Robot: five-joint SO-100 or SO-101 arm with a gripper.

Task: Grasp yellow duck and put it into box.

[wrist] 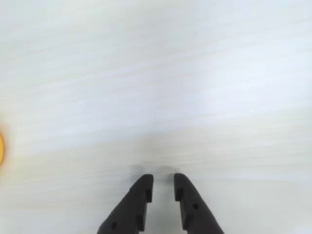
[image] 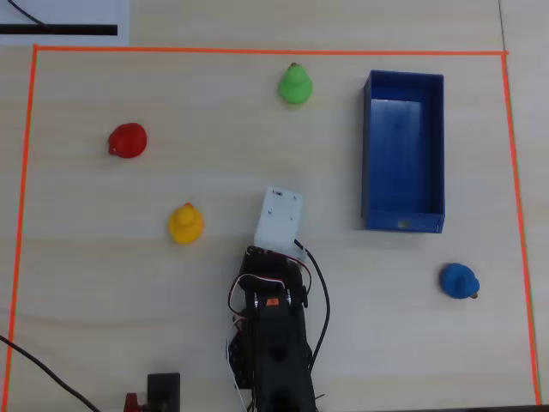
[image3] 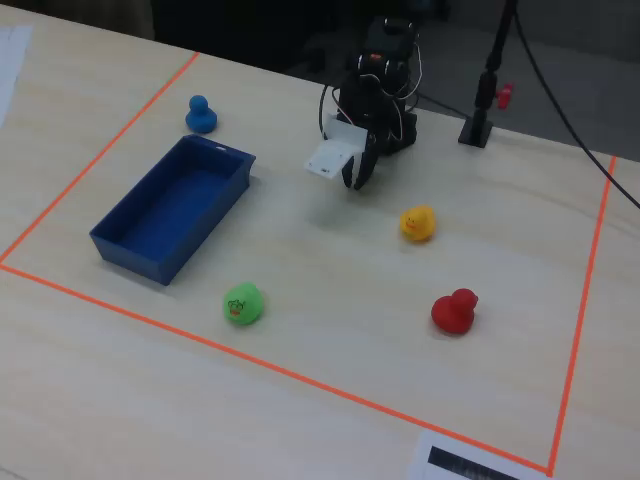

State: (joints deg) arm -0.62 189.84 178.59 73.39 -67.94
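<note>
The yellow duck (image: 185, 223) stands on the pale wooden table, left of the arm in the overhead view; it also shows in the fixed view (image3: 418, 222). In the wrist view only a yellow sliver of the duck (wrist: 1, 148) shows at the left edge. The blue box (image: 367, 146) is empty and lies to the right in the overhead view, to the left in the fixed view (image3: 140, 255). My gripper (wrist: 163, 179) hangs just above bare table, jaws a little apart with nothing between them. In the overhead view the white wrist housing (image: 279, 215) hides it.
A green duck (image: 294, 85), a red duck (image: 128, 140) and a blue duck (image: 458, 281) stand apart on the table. Orange tape (image: 257, 51) marks the work area. A black stand with a cable (image3: 480, 125) is beside the arm's base.
</note>
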